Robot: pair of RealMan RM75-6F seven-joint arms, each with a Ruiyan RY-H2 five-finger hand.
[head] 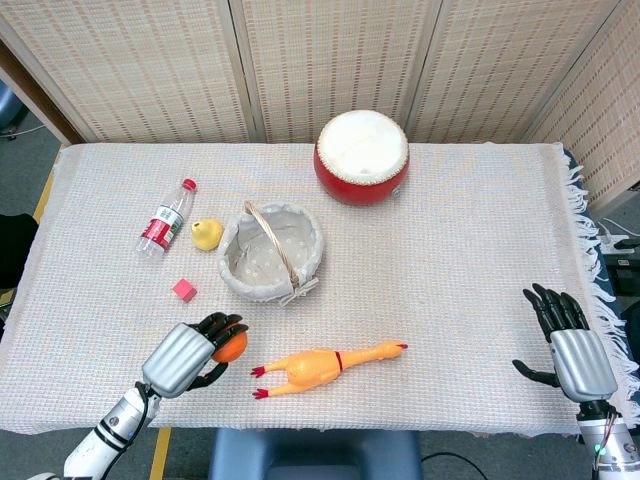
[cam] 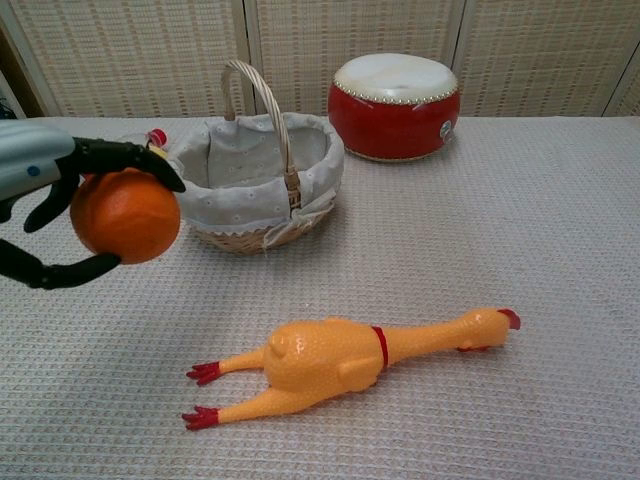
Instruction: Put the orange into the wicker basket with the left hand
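My left hand [head: 186,356] grips the orange [cam: 125,216] and holds it up off the cloth, at the front left of the table. The orange [head: 231,346] shows between the dark fingers in the head view too. The wicker basket [head: 271,251] with its grey lining and upright handle stands farther back and to the right of that hand. In the chest view the basket [cam: 256,186] sits just behind the lifted orange. My right hand [head: 572,346] hovers open near the table's front right edge, holding nothing.
A yellow rubber chicken [head: 325,367] lies on the cloth right of the left hand. A small red cube [head: 184,290], a yellow pear-like toy [head: 206,234] and a plastic bottle [head: 165,218] lie left of the basket. A red drum [head: 361,157] stands behind it.
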